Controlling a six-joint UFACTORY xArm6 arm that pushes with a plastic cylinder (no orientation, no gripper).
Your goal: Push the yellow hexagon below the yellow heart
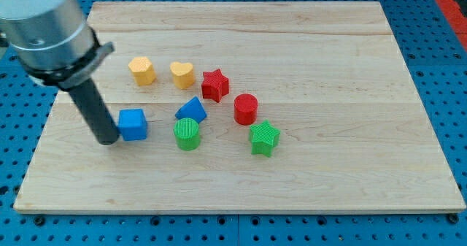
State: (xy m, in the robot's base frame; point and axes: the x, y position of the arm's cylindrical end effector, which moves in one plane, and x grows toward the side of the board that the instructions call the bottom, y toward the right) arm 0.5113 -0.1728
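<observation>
My tip (106, 140) resting on surface (328, 173), touching blue cube (133, 124) from view's left; rod tool, no jaws. Yellow hexagon (142, 71) sitting left of yellow heart (182, 74).

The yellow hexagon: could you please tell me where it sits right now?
The yellow hexagon sits in the board's upper-left part, just left of the yellow heart and above the blue cube.

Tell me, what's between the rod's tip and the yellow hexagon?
Nothing: bare wood separates my tip from the yellow hexagon in the camera view. The blue cube sits just beside the tip, on the view's right.
</observation>
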